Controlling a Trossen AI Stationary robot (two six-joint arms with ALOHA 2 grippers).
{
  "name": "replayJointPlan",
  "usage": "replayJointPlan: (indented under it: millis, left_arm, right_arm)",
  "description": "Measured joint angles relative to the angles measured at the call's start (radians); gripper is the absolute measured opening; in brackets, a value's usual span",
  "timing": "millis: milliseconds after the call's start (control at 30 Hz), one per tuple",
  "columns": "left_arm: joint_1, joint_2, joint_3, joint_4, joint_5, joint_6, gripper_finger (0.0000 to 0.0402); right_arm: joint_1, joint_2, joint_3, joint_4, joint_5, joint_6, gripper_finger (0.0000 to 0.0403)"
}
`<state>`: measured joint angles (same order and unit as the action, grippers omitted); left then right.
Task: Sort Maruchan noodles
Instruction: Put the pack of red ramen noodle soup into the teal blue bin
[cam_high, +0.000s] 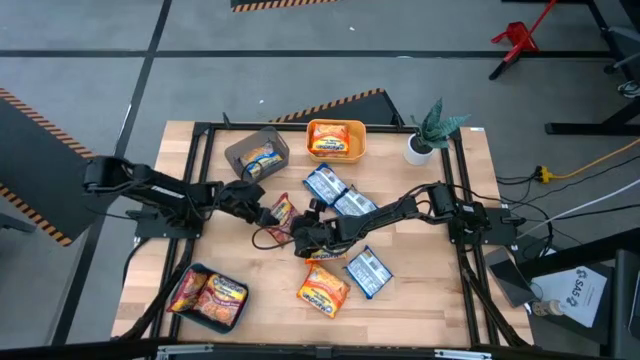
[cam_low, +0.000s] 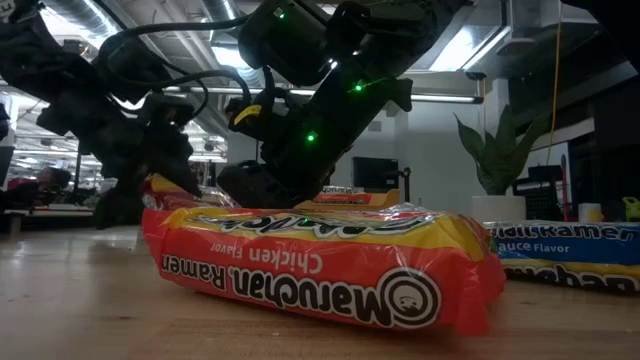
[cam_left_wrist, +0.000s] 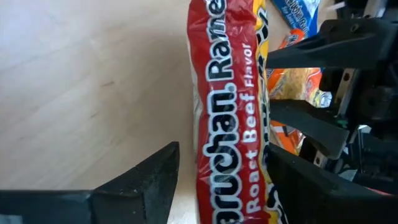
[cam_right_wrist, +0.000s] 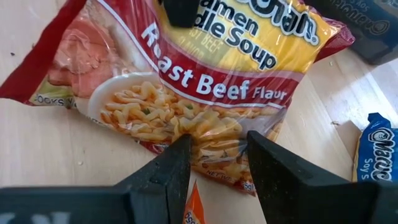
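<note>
A: Nearest the table-level camera, an orange chicken-flavor packet (cam_low: 320, 265) lies flat, its long side running across the view, print upside down. What stands behind it?

B: Both dark arms, meeting over mid-table. Seen from above, the same orange packet (cam_high: 322, 288) lies at the front of the table with a blue packet (cam_high: 368, 272) just beside it on the right. A teal bin (cam_high: 212, 318) at the front-left corner holds two red-pink packets.

A: And the packet being worked?

B: A red roast beef packet (cam_high: 283, 214) sits at mid-table between the two grippers. The left gripper (cam_left_wrist: 217, 186) has its fingers on either side of the packet, which stands on its edge between them, long axis running away from the wrist. The right gripper (cam_right_wrist: 217, 165) has its parted fingertips against the packet's face printed with the noodle bowl.

A: Anything crowding them?

B: A dark cable loops on the wood just left of the right gripper (cam_high: 308, 238). Behind the grippers, two more blue packets (cam_high: 335, 192) overlap near the table's centre.

A: Farthest back?

B: A grey bin (cam_high: 256, 152) and a yellow-orange bin (cam_high: 336, 139), the first with a blue-and-yellow packet inside, the second with an orange one, and a potted plant (cam_high: 432, 131) at the far right corner.
</note>
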<state>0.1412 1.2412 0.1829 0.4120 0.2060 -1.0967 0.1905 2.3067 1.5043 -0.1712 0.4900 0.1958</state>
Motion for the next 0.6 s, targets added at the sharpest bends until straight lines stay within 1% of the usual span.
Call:
replayJointPlan:
  millis: [233,367,500,600]
  left_arm:
    - [-0.018,0.013,0.001,0.043,-0.012,-0.011,0.0166]
    - [-0.019,0.014,0.000,0.071,0.003,-0.031,0.0132]
    - [-0.022,0.015,0.009,0.069,0.049,-0.045,0.0110]
    - [-0.024,0.006,0.026,0.066,0.127,-0.047,0.0108]
  right_arm:
    - [0.000,0.000,0.000,0.000,0.000,-0.001,0.0149]
    - [0.004,-0.011,-0.002,-0.008,-0.007,-0.004,0.0149]
    - [0.015,-0.054,-0.005,-0.026,-0.021,-0.042,0.0149]
    - [0.029,-0.105,-0.010,-0.097,-0.047,-0.046,0.0149]
